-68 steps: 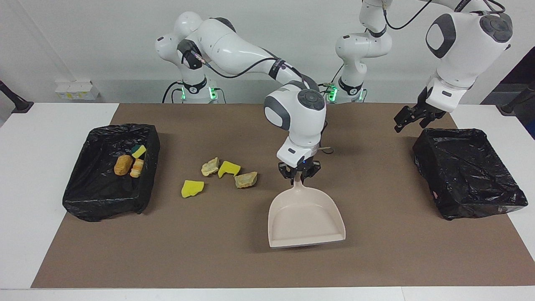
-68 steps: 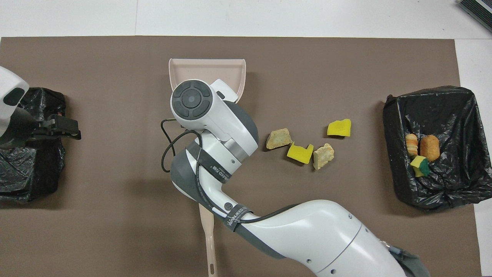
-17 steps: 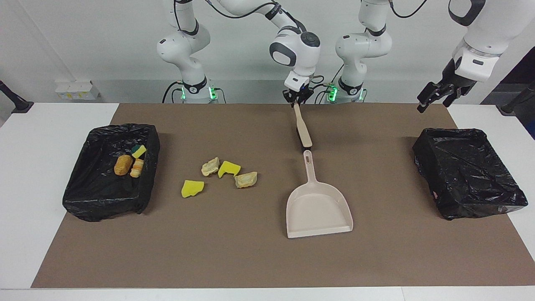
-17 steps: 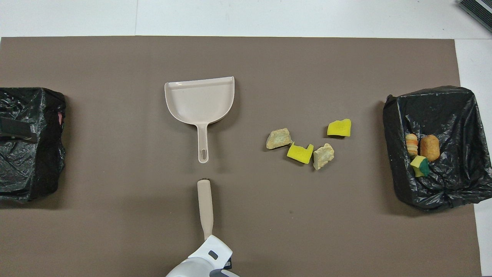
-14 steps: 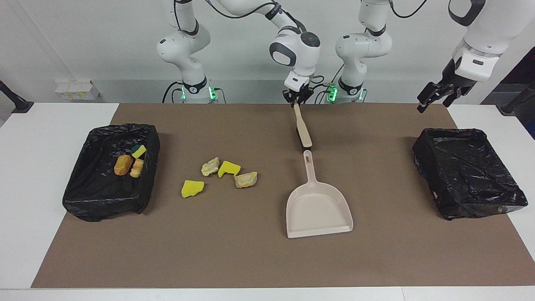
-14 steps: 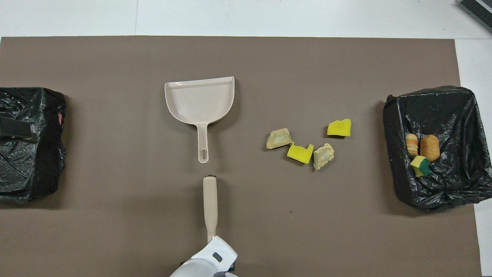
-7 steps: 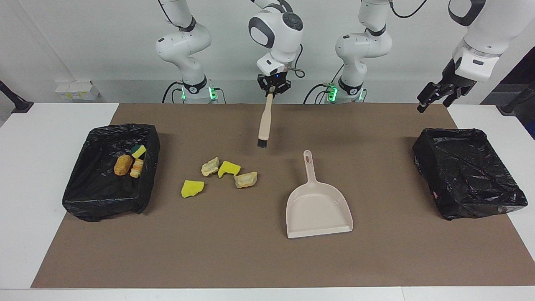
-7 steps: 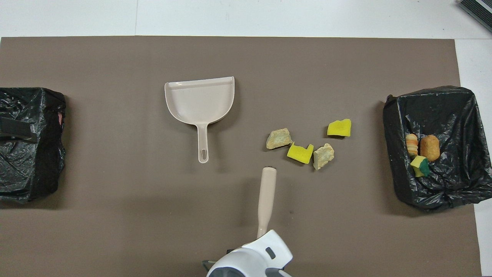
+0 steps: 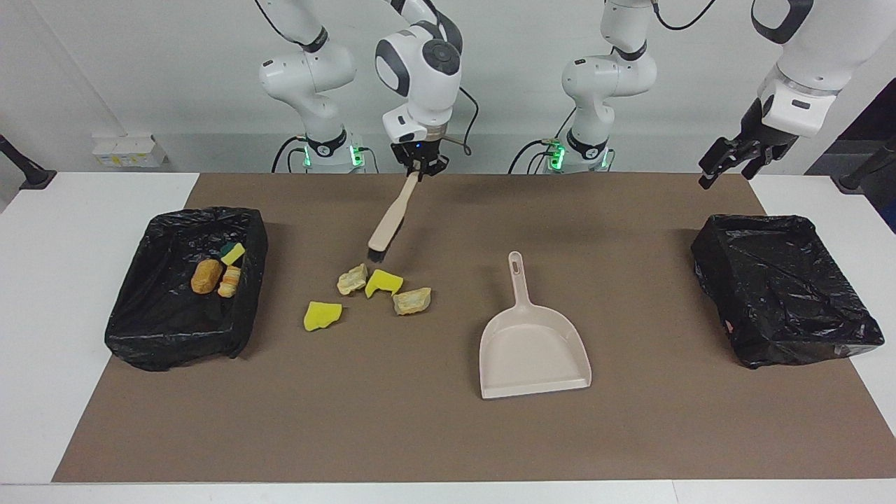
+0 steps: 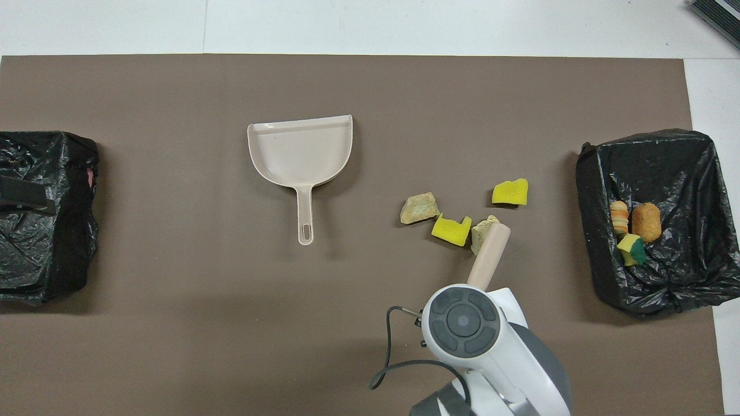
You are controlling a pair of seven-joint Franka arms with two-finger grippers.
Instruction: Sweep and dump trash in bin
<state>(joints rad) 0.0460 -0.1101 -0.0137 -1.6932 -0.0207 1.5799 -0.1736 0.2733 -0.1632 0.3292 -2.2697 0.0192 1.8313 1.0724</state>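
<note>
My right gripper point(image 9: 418, 168): clenched on brush point(image 9: 387, 224), bristles hanging over trash point(image 9: 367, 280); my left gripper point(image 9: 728, 162): released, waiting above bin point(image 9: 784, 287)

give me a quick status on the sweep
Right gripper shut on beige hand brush, bristles just above yellow and tan trash scraps. Left gripper waits, open. Beige plastic dustpan unobstructed.

Bright, even overhead light, soft short shadows (faint glare on bin liners), sharp focus
</note>
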